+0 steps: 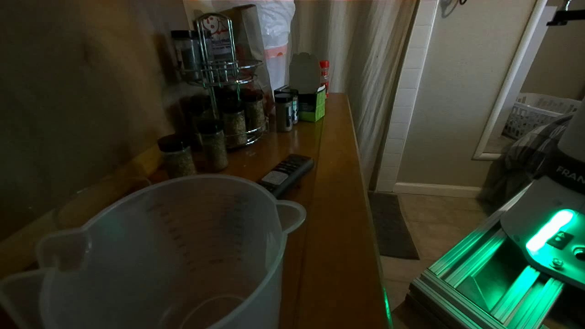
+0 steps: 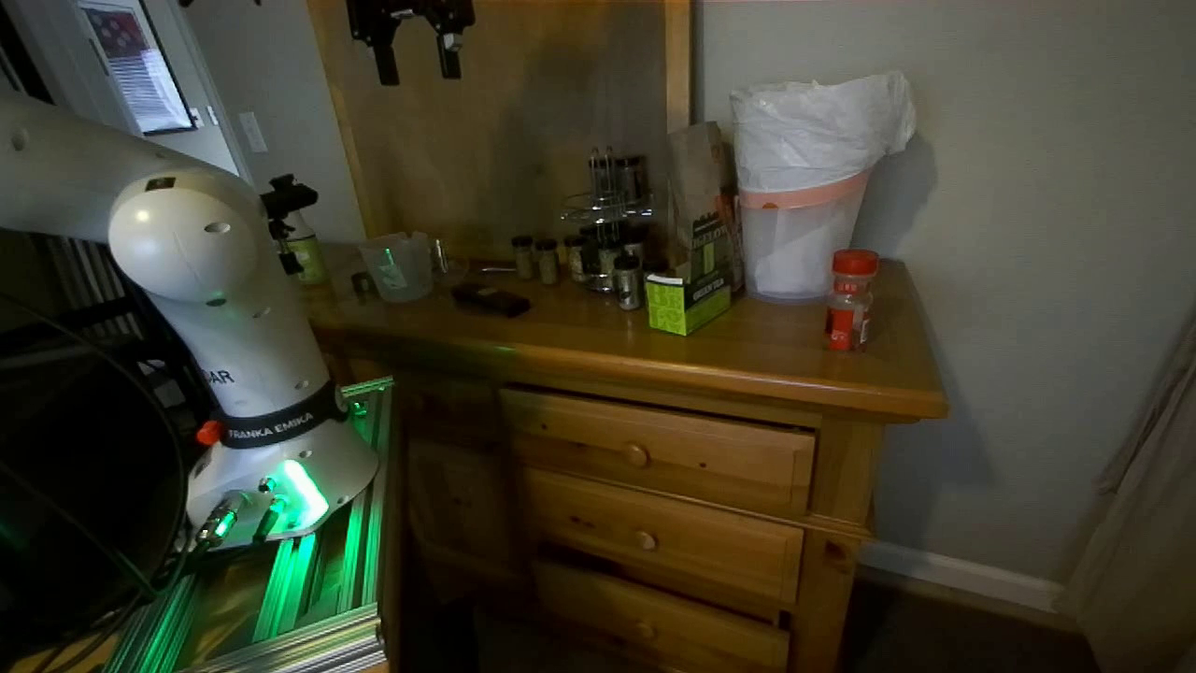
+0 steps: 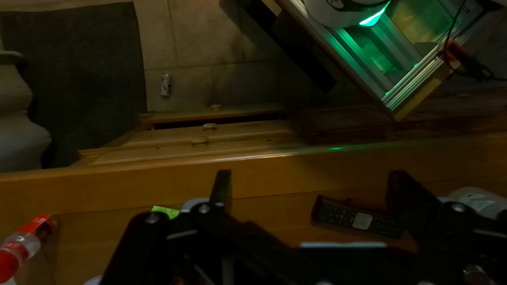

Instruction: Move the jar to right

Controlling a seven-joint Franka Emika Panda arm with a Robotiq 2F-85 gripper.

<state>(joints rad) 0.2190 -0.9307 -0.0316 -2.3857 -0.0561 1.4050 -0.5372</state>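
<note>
The jar, a translucent whitish measuring jug with a spout and handle, stands upright on the wooden dresser top. It is large in the foreground of an exterior view (image 1: 183, 256) and small, at the left part of the top, in an exterior view (image 2: 400, 268). In the wrist view the jar (image 3: 481, 202) shows only in part at the right edge, behind a finger. My gripper (image 2: 420, 75) is open and empty, high above the dresser. In the wrist view the gripper's fingers (image 3: 312, 174) are wide apart, with the dresser top beneath.
A black remote (image 2: 491, 299) lies beside the jar. Further along are small spice jars (image 2: 548, 262), a wire spice rack (image 2: 605, 210), a green box (image 2: 690, 301), a lined white bin (image 2: 804, 238) and a red-capped bottle (image 2: 850, 304). A spray bottle (image 2: 306, 252) stands behind the arm.
</note>
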